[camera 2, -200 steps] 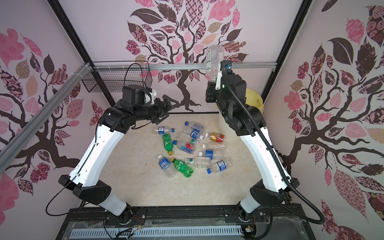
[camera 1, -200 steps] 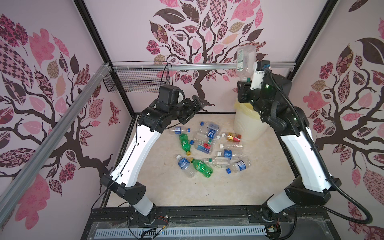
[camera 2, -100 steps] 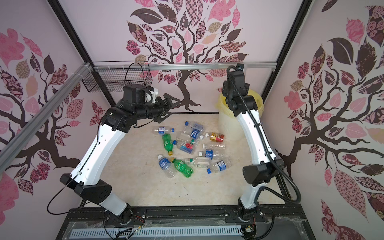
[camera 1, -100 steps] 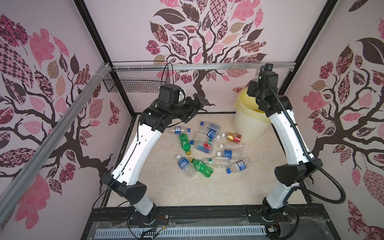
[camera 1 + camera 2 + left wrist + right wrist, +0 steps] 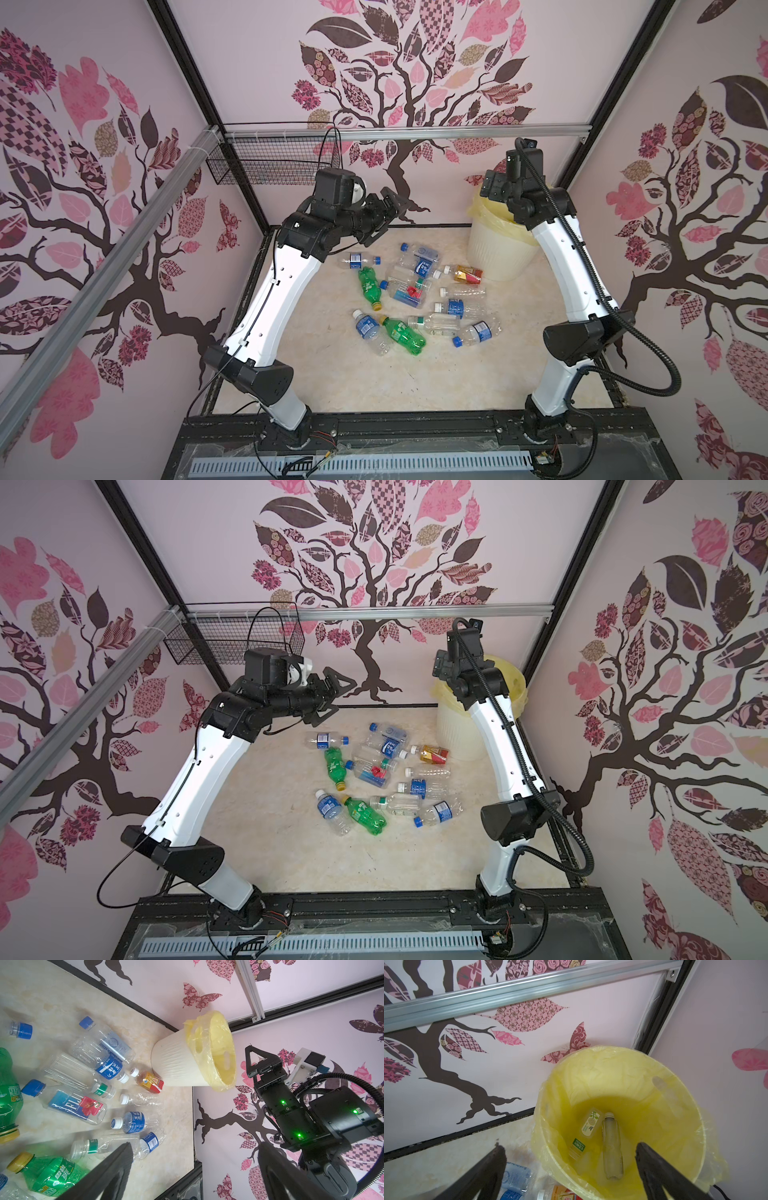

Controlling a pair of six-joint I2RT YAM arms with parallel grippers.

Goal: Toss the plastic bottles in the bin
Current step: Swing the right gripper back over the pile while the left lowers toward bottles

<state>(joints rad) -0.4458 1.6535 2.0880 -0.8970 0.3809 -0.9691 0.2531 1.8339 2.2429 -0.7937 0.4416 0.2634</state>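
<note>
Several plastic bottles (image 5: pixel 419 291) lie in a loose pile on the beige floor: mostly clear with blue or white caps, two green ones (image 5: pixel 369 286) (image 5: pixel 365 814) and a red-gold one (image 5: pixel 466 274). The white ribbed bin (image 5: pixel 494 253) with its yellow bag stands at the back right in both top views (image 5: pixel 451 733). My right gripper (image 5: pixel 494 189) (image 5: pixel 569 1147) hangs open over the bin's mouth, holding nothing. Inside the bin lie a clear bottle (image 5: pixel 611 1147) and a green-labelled one (image 5: pixel 578 1147). My left gripper (image 5: pixel 388 220) (image 5: pixel 194 1147) is open and empty, raised over the pile's back-left edge.
A black wire mesh basket (image 5: pixel 270 166) hangs from the rail on the back wall at the left. The patterned walls close in on three sides. A black frame (image 5: pixel 415 428) carries both arm bases along the front edge.
My right gripper held a clear bottle high above the bin. It came down over the bin's mouth and opened, and the bottle has left the jaws. The left arm has barely moved.
</note>
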